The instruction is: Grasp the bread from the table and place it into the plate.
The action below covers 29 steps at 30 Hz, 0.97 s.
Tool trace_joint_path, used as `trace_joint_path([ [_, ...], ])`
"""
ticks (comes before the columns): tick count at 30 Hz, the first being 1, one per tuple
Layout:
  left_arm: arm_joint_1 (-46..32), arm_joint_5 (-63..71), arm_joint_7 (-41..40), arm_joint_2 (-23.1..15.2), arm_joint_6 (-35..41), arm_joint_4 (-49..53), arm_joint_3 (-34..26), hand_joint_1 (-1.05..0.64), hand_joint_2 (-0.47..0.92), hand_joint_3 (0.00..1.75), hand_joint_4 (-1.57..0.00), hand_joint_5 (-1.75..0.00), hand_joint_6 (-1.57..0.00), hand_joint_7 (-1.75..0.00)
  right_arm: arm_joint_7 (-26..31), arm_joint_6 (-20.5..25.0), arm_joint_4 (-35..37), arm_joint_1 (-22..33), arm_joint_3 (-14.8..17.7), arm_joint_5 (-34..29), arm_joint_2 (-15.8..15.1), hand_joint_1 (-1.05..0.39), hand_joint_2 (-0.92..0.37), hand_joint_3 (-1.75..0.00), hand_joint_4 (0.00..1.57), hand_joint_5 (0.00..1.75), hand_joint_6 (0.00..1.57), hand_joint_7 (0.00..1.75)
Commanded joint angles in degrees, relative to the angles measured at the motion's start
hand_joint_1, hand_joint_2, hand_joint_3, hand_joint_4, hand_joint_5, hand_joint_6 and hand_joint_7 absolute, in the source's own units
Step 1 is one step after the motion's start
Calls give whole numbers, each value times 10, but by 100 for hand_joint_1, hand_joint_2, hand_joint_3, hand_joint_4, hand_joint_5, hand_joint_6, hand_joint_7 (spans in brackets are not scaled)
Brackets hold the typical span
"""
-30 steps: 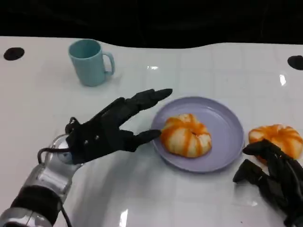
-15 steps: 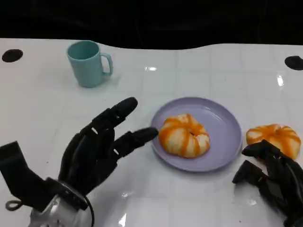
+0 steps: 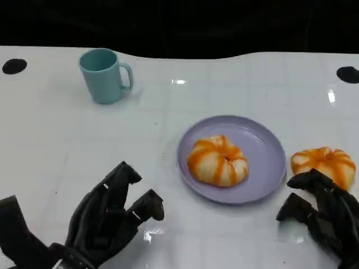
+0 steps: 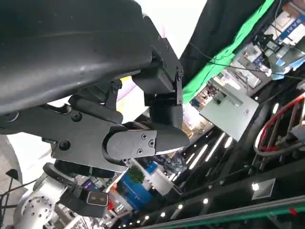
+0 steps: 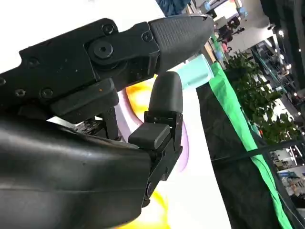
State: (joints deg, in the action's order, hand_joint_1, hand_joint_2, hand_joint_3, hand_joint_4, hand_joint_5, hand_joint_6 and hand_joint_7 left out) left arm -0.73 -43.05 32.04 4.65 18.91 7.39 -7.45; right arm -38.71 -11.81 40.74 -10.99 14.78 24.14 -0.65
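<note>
left hand (image 3: pixel 109 221): pulled back, far from the plate (image 3: pixel 268 147) now
fingers (image 3: pixel 147 205): were straight, now curled, holding nothing

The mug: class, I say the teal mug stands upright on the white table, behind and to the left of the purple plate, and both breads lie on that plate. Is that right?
Not quite. The teal mug does stand upright on the white table, behind and to the left of the purple plate, but one bread lies on that plate. The other bread lies on the table to the plate's right, as the head view shows.
</note>
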Motion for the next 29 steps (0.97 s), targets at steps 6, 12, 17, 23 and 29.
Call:
trace_joint_path([
  [6, -14, 23, 11, -5, -12, 4, -2, -52, 92, 37, -80, -175, -58, -171, 9, 19, -26, 20, 1, 1, -8, -53, -92, -17, 65, 156, 67, 114],
  [12, -13, 35, 9, -1, -21, 14, -6, -51, 92, 35, -78, -175, -57, -173, 2, 21, -27, 21, 2, 1, -10, -53, -92, -16, 64, 157, 66, 114],
  [17, -11, 40, 4, -1, -27, 18, -9, -51, 92, 36, -77, -175, -56, -172, -9, 24, -15, 14, 7, 10, -9, -53, -92, -15, 64, 158, 65, 113],
  [23, -7, 44, 4, -1, -32, 24, -13, -53, 92, 33, -79, -175, -56, -175, 1, 16, -9, 11, 7, 1, -8, -55, -92, -13, 66, 156, 68, 112],
  [29, -9, 46, 5, 2, -31, 21, -15, -53, 92, 34, -80, -175, -58, -175, -12, 24, -6, 8, 10, 13, -6, -53, -92, -14, 66, 155, 67, 111],
])
